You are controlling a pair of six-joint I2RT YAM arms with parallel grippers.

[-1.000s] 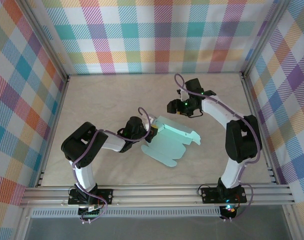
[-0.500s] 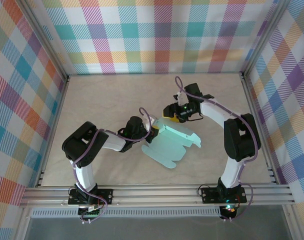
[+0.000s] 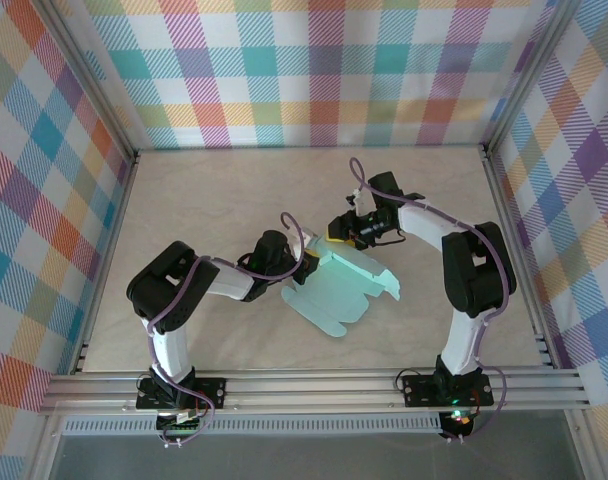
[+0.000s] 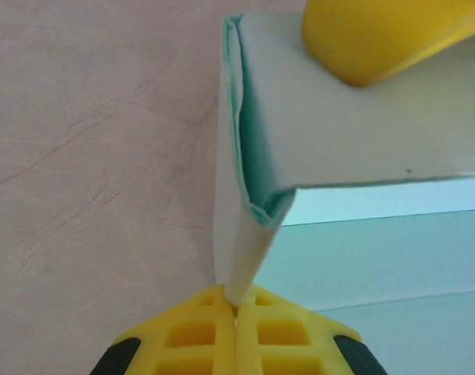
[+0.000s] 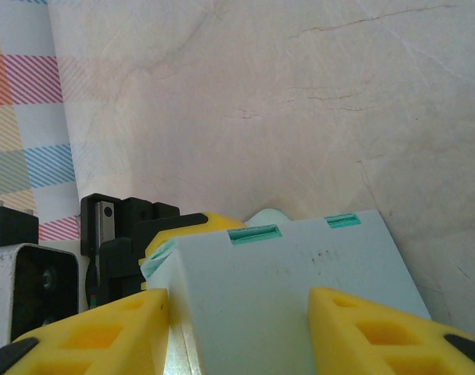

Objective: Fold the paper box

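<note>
The paper box (image 3: 349, 288), a pale mint-green die-cut sheet of thin card, lies near the middle of the beige marbled table (image 3: 204, 200), between my two arms. Its near flaps rest flat on the surface, and its far-right part is raised and doubled over into a hollow fold.

My left gripper (image 3: 306, 268) is pinched tight on the left edge of that fold. In the left wrist view its yellow fingers (image 4: 206, 336) meet with only the thin wall of card (image 4: 237, 234) between them. I judge this grip is an anchor: it keeps the light sheet from sliding and keeps the raised wall standing while the other arm works.

My right gripper (image 3: 336, 232) comes in from the far side, over the folded corner. Its jaws stand apart, clamping nothing. In the right wrist view the two yellow fingers (image 5: 89, 332) sit on either side of the top panel (image 5: 284, 273), whose slotted far edge points away from me. From the left wrist camera, one right fingertip (image 4: 378, 39) rests on top of that panel. I take this as pressing the panel down to set the crease.

The box is only partly formed; the near flaps are not yet folded. The card is thin, so a hard push could buckle the wall I am holding.
</note>
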